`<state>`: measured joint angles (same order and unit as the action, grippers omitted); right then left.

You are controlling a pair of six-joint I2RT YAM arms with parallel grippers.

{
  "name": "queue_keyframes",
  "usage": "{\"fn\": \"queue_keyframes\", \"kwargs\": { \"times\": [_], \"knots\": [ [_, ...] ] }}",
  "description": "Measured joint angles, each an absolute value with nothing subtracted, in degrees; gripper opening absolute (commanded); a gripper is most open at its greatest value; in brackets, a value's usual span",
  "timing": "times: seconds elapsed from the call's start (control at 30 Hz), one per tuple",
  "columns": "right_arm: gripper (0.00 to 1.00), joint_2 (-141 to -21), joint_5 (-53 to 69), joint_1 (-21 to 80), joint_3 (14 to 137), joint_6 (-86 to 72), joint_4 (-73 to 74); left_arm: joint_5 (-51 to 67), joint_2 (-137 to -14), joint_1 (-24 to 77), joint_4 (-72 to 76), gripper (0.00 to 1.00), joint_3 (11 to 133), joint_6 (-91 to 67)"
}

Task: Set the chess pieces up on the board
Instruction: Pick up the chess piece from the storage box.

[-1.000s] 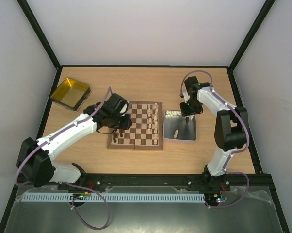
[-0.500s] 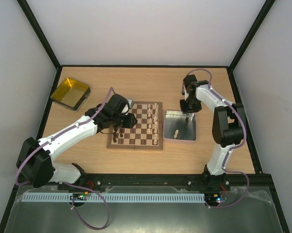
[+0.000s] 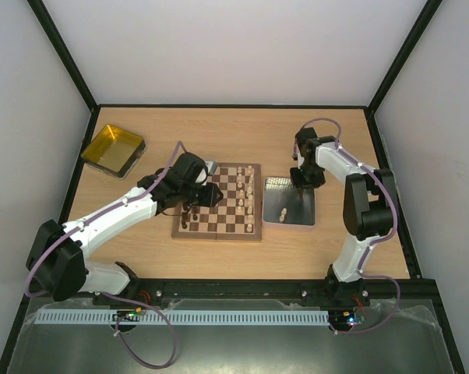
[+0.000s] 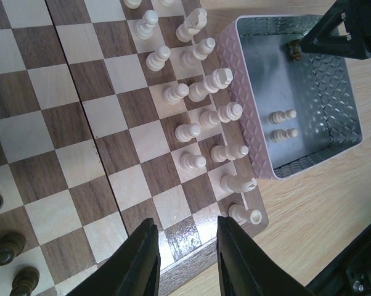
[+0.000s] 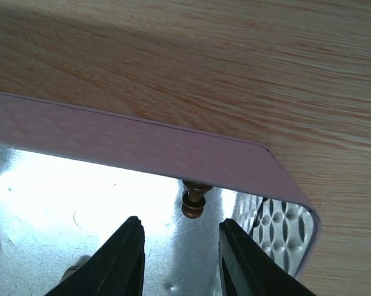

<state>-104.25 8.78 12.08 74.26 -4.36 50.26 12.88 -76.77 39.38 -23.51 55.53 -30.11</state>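
From above, the left gripper point(image 3: 206, 195) hovers over the left half of the square wooden chessboard point(image 3: 223, 204), further right than a second ago. The right gripper point(image 3: 302, 181) has shifted slightly over the grey metal tray point(image 3: 305, 212) just right of the board.

At the left wrist, the left gripper point(image 4: 185, 256) is partly open and empty above the board point(image 4: 56, 203). Pale cream chessmen point(image 4: 191, 92) line its tray-side edge, and dark brown chessmen point(image 4: 7, 246) the opposite edge.

At the right wrist, the right gripper point(image 5: 180, 262) is parted and grips nothing. One dark brown chessman point(image 5: 195, 200) stands against the tray point(image 5: 142, 148) wall.

the right gripper point(image 5: 180, 223) hung with its black fingers spread apart over the corner of a grey metal tray point(image 5: 142, 148). a small dark brown chess piece point(image 5: 194, 201) sat against the tray's inner wall, just beyond the fingertips, untouched. pale wooden table point(image 5: 204, 61) lay past the rim.
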Motion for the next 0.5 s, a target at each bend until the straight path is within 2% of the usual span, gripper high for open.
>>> {"fn": "queue_keyframes", "kwargs": {
  "times": [0.5],
  "knots": [
    [0.29, -109.2, 9.0, 12.1, 74.1, -4.4, 48.7, 13.1, -76.5, 39.4, -22.5, 0.29, 53.9, -31.1]
  ]
}}
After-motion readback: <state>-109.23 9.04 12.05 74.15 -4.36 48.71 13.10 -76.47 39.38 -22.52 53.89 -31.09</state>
